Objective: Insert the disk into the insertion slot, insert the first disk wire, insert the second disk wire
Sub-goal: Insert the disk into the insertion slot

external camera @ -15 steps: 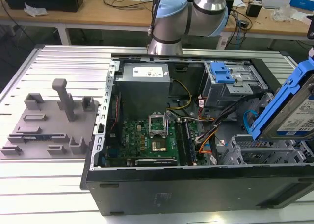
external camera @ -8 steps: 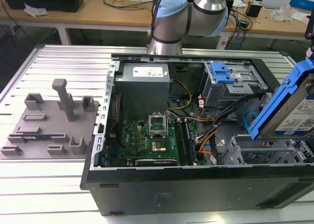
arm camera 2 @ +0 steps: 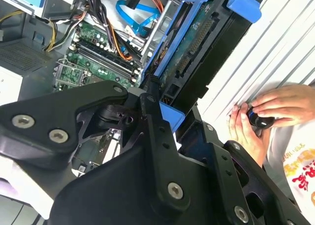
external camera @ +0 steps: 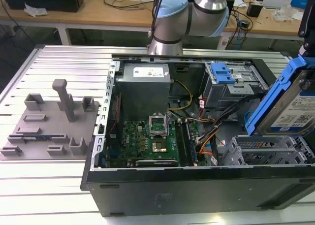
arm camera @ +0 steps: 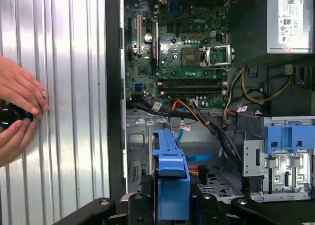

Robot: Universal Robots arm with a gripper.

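Flat silver hard drive in a bright blue plastic carrier (external camera: 294, 104): tilted, pinched at one end between the fingers of the black gripper (arm camera 2: 165, 101). Low grey perforated-metal drive cage (external camera: 268, 148): below the fingers, drive not yet seated. Person's hands (arm camera: 17, 112): off to one side of the fingers, on the ribbed metal table (arm camera: 69, 87).

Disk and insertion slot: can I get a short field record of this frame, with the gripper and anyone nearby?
gripper: shut on the disk
disk: held tilted above the insertion slot, not yet in it
insertion slot: inside the open case, below the disk
hands: both on a small dark knob on the ribbed table beside the case
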